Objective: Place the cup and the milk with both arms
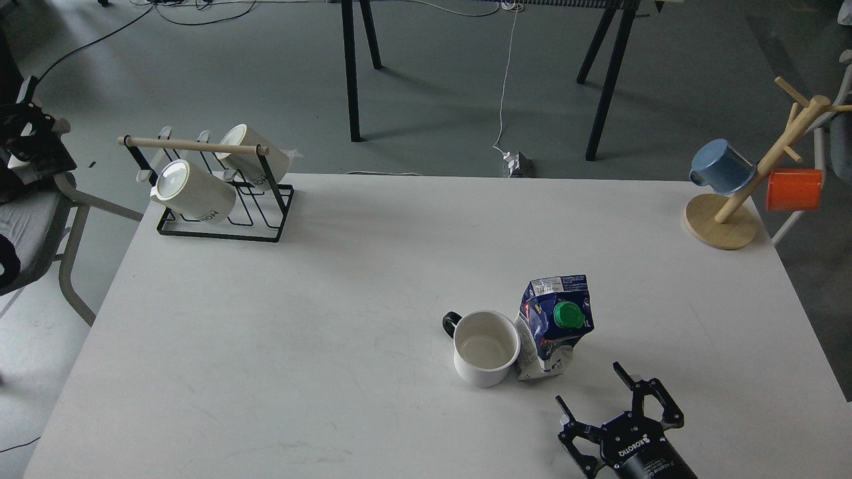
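Head view, cup (485,349) touching milk (554,327), right jaws (592,392) spread wide, empty, near table's front edge (200,459)

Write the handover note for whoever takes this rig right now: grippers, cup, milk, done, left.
Right gripper: open, empty, just short of the milk.
Left gripper: not in view.
Cup: upright mid-table, handle to the far left.
Milk: upright, cap on, right beside the cup, apparently touching it.
Done: the two stand together, neither is held.
Left: can't tell if this is the final spot; if not, grip both and place them.
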